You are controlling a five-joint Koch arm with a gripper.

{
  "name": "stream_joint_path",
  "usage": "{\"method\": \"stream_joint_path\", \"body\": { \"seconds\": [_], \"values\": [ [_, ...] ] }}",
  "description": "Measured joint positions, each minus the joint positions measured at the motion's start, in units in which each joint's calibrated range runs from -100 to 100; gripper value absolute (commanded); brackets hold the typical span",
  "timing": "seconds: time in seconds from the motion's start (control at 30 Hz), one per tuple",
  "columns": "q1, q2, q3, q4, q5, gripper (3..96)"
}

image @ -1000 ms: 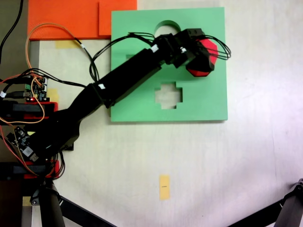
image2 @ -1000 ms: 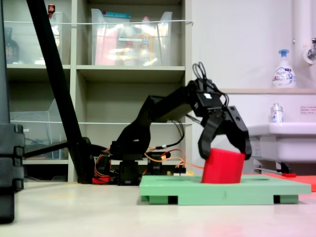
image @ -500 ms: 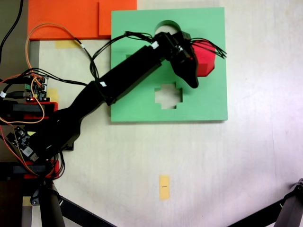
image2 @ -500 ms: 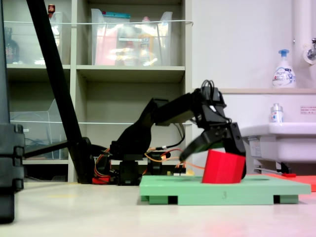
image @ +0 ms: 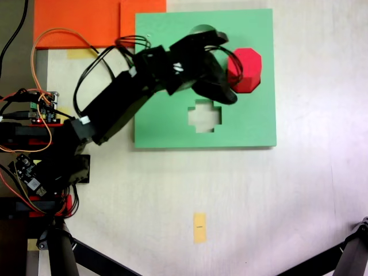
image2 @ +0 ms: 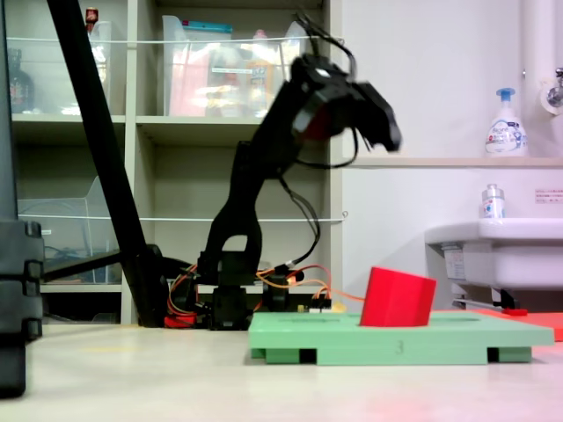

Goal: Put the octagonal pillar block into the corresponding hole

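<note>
The octagonal pillar block point(image: 247, 68) point(image2: 398, 298), bright red, stands free on the right part of the green foam board point(image: 253, 123) point(image2: 457, 338). In the second exterior view it leans, its top face slanted. The corresponding hole lies under the block and is hidden; how deep the block sits in it I cannot tell. My gripper point(image: 229, 69) point(image2: 383, 123) is open and holds nothing. It hangs high above the board, up and to the left of the block in the second exterior view. The round cutout point(image: 202, 29) is partly covered by the arm. The cross cutout point(image: 205, 115) is in plain sight.
Orange foam sheets point(image: 86, 23) lie past the board's top-left corner. Circuit boards and wires point(image: 34, 109) crowd the arm's base. A yellow tape strip point(image: 199, 227) marks the tabletop, with tripod legs point(image: 63, 253) near it. A shelf point(image2: 237, 132) and a sink point(image2: 493, 237) stand behind.
The gripper has let go of the red block, opened, and swung up and back toward the arm's base. The block stays leaning on the board.
</note>
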Motion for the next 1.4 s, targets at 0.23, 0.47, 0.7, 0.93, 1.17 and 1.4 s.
{"method": "stream_joint_path", "body": {
  "seconds": [0.23, 0.47, 0.7, 0.93, 1.17, 1.4],
  "values": [
    [0.29, 7.93, 0.1, -1.86, -0.83, 78.9],
    [2.1, 31.33, -0.1, 5.87, 0.05, 79.1],
    [2.49, 42.13, -0.1, 11.65, 1.12, 79.1],
    [2.05, 44.32, -0.1, 11.55, 1.07, 79.1],
    [0.44, 44.19, -0.1, 5.29, -0.24, 79.1],
    [0.24, 43.91, -0.1, 3.72, -1.07, 78.9]
  ]
}}
